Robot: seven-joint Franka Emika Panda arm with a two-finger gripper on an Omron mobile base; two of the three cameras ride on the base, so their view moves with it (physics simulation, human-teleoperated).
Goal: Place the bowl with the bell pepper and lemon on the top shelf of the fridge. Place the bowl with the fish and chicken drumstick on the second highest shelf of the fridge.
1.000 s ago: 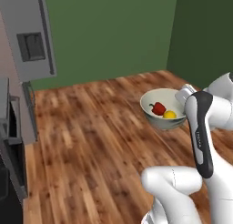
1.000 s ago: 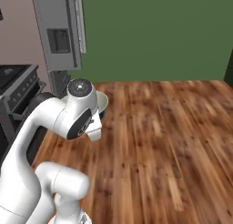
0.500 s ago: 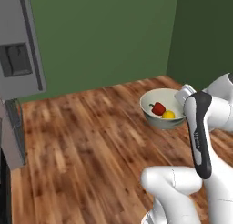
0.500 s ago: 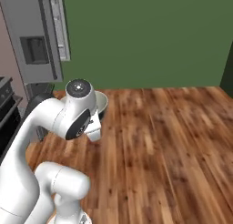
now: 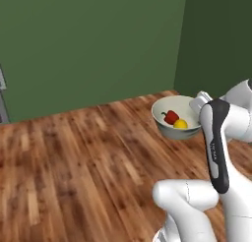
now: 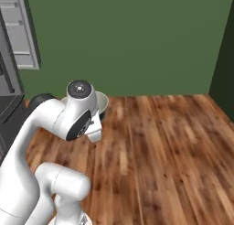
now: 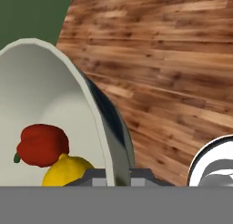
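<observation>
My pincer (image 7: 119, 174) is clamped shut on the rim of the bowl (image 5: 172, 123), one finger inside the wall and one outside, as the hand view shows at its bottom edge. The bowl hangs in the air above the wood floor (image 5: 74, 172), carried out in front of the arm at about two o'clock in the left base view, with the pepper (image 5: 171, 117) and the lemon (image 5: 180, 123) lying together in its bottom, touching. I judge it a stiff, hard bowl, probably ceramic, so it will not flex under the grip but could chip or crack if I knock it on the fridge. A rim pinch holds it from one side only, so the weight hangs off the fingers and the smooth wall could slip or swing. The two loose, round pieces will roll if I tilt it, so I should keep it level and move gently. In the right base view the open fridge door (image 6: 20, 32) sits at ten o'clock, well apart from the bowl.
</observation>
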